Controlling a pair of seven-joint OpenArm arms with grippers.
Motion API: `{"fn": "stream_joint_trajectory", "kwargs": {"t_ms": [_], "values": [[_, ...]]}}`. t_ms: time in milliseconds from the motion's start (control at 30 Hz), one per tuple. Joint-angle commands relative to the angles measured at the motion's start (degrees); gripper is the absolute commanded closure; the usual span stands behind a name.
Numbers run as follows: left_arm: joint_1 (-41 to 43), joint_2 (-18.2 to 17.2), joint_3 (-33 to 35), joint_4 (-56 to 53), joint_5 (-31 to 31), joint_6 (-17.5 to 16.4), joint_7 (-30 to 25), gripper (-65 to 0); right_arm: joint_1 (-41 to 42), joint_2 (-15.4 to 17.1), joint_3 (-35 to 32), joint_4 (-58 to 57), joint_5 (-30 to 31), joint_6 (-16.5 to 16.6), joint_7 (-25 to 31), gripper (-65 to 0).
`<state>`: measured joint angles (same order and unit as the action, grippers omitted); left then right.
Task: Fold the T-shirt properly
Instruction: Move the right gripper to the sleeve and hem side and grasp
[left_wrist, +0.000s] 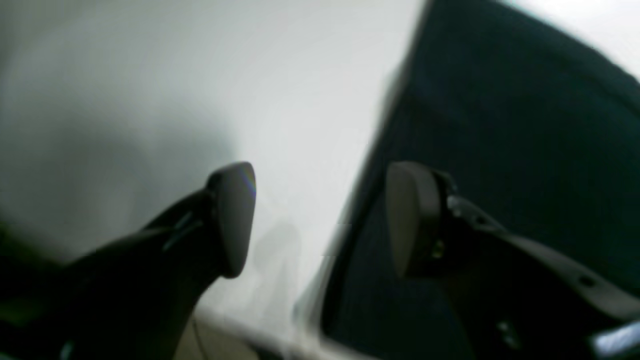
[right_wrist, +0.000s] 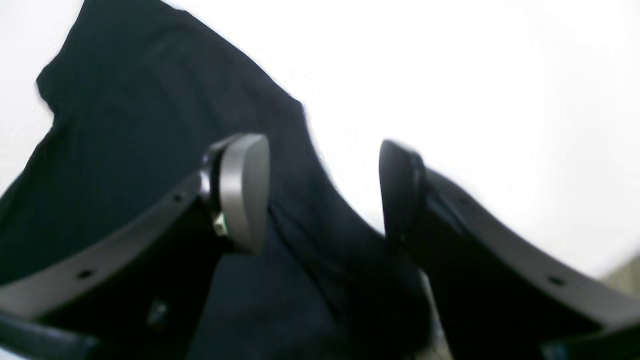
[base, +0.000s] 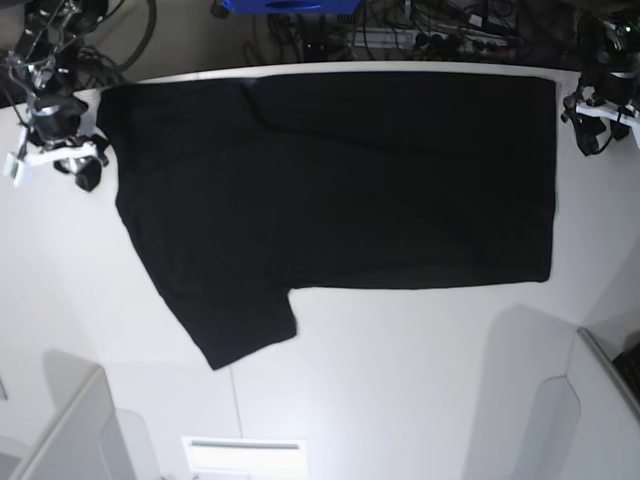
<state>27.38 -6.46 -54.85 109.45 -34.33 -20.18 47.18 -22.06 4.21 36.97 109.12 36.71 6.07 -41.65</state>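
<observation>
Now T-shirt flat — hands agape, edge-side

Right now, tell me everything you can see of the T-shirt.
The T-shirt is plain black cloth, spread flat on the white table along its far edge, apparently folded lengthwise. One short sleeve sticks out toward the near side. No print or label shows. Both tools stand open at its two ends, holding nothing; each wrist view shows an edge of the cloth below.
</observation>
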Motion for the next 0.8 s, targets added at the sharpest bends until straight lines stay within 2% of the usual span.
{"fn": "stream_joint_trajectory", "kwargs": {"t_ms": [0, 100, 133, 200, 267, 300, 433, 500, 600, 767], "values": [[0.1, -1.67, 0.65, 0.93, -0.53, -0.34, -1.16, -39.5, 1.27, 1.2, -1.41, 0.73, -0.27, 0.4, 1.16, -32.7], [-0.52, -4.57, 4.7, 0.93, -0.53, -0.34, -1.33, -38.5, 4.79, 1.73, -6.07, 0.64, -5.1, 0.48, 1.16, -32.7], [-1.4, -5.37, 6.19, 0.93, -0.53, -0.34, -1.24, -34.7, 6.2, 1.73, -7.65, 0.37, -6.77, 0.48, 1.16, -32.7], [-2.63, -6.33, 7.86, 0.66, -0.53, -0.34, -1.16, -21.7, 8.31, 1.73, -9.85, -0.68, -9.15, 0.48, 1.16, -32.7], [-4.39, -6.6, 8.3, 0.13, -0.53, -0.34, -1.16, -3.6, 10.77, 1.64, -11.78, -2.7, -10.82, 0.48, 1.08, -32.7], [-5.44, -6.6, 8.3, 0.05, -0.53, -0.34, -1.16, 0.0, 11.73, 1.64, -12.49, -3.85, -11.17, 0.48, 1.08, -32.7], [-8.52, -6.86, 8.56, -1.1, -0.09, -0.34, -1.16, 0.0, 16.04, 1.9, -15.04, -9.47, -11.43, 0.66, 1.08, -32.9], [-10.45, -7.04, 8.65, -1.54, 2.37, -0.52, -1.16, 0.0, 18.33, 2.96, -16.09, -11.93, -11.43, 0.75, 1.08, -32.9], [-13.62, -7.12, 9.97, -2.77, 9.93, -0.61, -1.16, 0.0, 22.46, 4.98, -20.14, -16.94, -11.43, 0.75, 1.08, -32.9], [-16.78, -7.21, 15.16, -5.49, 21.01, -0.69, -1.33, 0.0, 30.02, 5.68, -21.28, -25.38, -11.43, 0.75, 1.16, -32.9]]}}
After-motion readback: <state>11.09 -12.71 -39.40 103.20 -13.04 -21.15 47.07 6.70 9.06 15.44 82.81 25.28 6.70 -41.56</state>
